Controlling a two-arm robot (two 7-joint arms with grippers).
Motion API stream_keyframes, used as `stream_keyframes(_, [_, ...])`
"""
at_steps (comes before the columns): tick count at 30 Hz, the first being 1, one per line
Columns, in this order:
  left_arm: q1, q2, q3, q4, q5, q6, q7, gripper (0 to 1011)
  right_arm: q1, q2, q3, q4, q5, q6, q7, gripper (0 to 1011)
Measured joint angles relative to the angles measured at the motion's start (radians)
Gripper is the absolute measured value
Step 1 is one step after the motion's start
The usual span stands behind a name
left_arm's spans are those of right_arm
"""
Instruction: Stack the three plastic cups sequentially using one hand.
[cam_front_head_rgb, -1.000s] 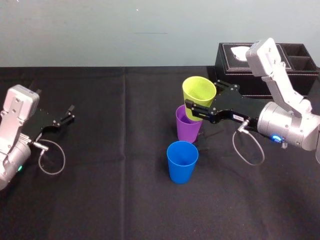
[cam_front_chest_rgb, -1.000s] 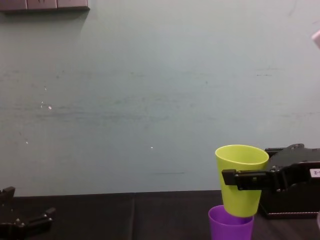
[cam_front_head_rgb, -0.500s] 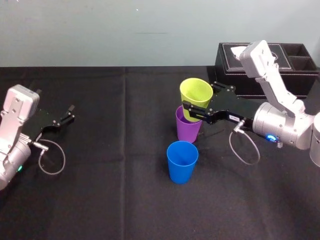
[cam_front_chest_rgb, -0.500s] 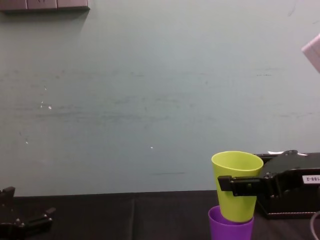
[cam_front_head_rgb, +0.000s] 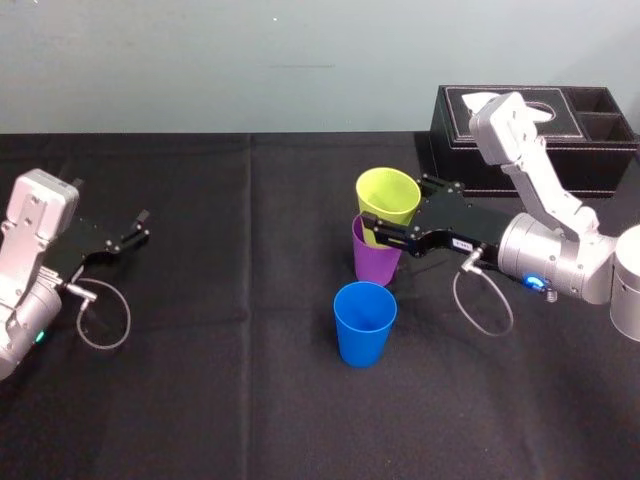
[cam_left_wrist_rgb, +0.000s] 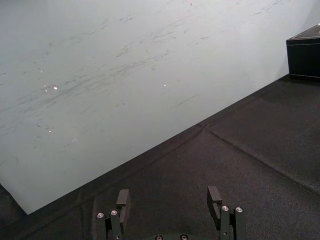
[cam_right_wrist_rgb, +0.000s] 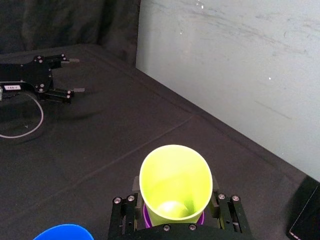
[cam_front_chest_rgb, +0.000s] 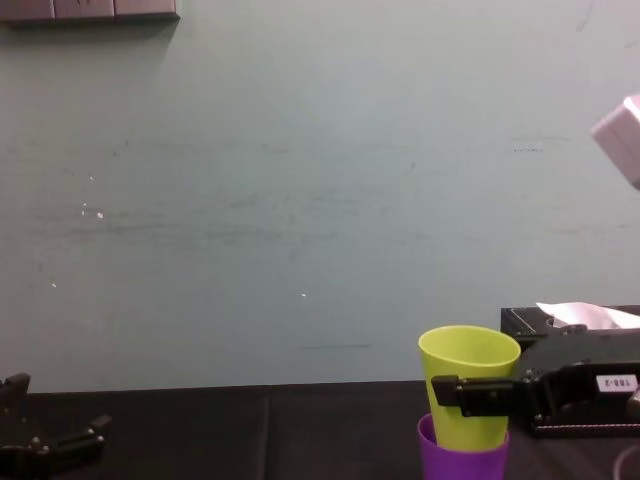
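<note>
Right claw (cam_front_head_rgb: 397, 203) clamped on yellow-green cup (cam_front_head_rgb: 388, 195), bottom partly inside purple cup (cam_front_head_rgb: 375, 262) mid-desk (cam_front_head_rgb: 250, 380), blue cup (cam_front_head_rgb: 364, 322) just nearer; left claw (cam_front_head_rgb: 137, 230) idle, wide, far left; risk: off-axis push could tip the purple cup.

Head view high, downward; chest view low, level; wrist views close; yellow-green cup (cam_front_head_rgb: 388, 195) in three

The right arm reaches from the table's (cam_front_head_rgb: 250, 400) right edge toward its middle, forearm about level, and the right gripper (cam_front_head_rgb: 395, 210) clamps the yellow-green cup (cam_front_head_rgb: 385, 193). The left gripper (cam_front_head_rgb: 132, 232) rests by the left edge, fingers apart, well above the surface.
</note>
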Motion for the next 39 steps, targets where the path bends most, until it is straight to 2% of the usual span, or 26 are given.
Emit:
stream_keyframes(19, [0.0, 0.0, 0.0, 0.0, 0.0, 0.0, 0.0, 1012, -0.002, -0.005, -0.003, 0.015, 0.007, -0.003, 0.009, 736])
stream_keyframes(24, [0.0, 0.0, 0.0, 0.0, 0.0, 0.0, 0.0, 1011, -0.002, -0.005, -0.003, 0.015, 0.007, -0.003, 0.009, 841])
stream_keyframes(29, [0.0, 0.0, 0.0, 0.0, 0.0, 0.0, 0.0, 1011, -0.002, -0.004, -0.002, 0.014, 0.007, -0.002, 0.008, 990])
stream_keyframes(39, [0.0, 0.0, 0.0, 0.0, 0.0, 0.0, 0.0, 1011, -0.002, -0.004, -0.002, 0.013, 0.007, -0.002, 0.008, 1002])
